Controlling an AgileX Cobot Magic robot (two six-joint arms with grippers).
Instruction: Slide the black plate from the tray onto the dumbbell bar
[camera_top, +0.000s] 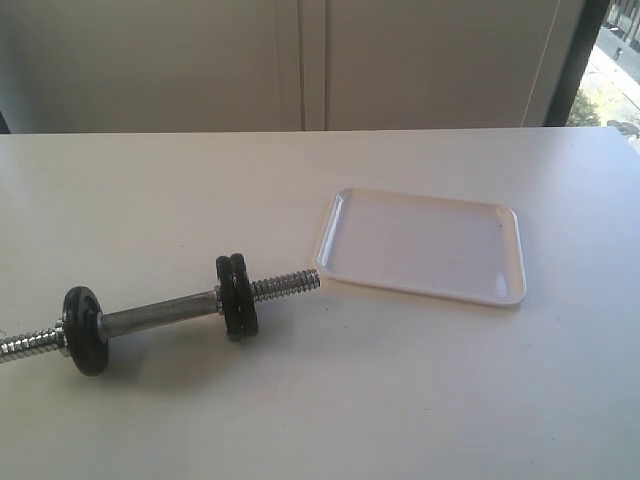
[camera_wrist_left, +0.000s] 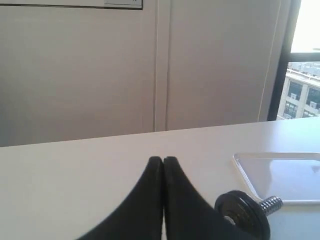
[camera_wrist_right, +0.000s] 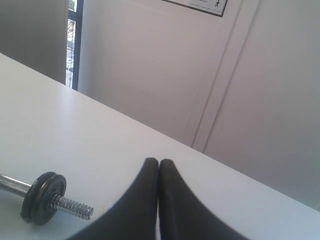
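Observation:
The dumbbell bar lies on the white table, its threaded end pointing at the tray. Two black plates sit side by side on the bar near that end, and a third black plate sits near the other end. The white tray holds nothing. Neither gripper shows in the exterior view. My left gripper is shut and empty, raised above the table, with the plates and tray beyond it. My right gripper is shut and empty too, with the plates off to its side.
The white table runs back to a pale wall with a vertical seam. A window is at the far right. The bar's other threaded end runs off the left edge of the exterior view.

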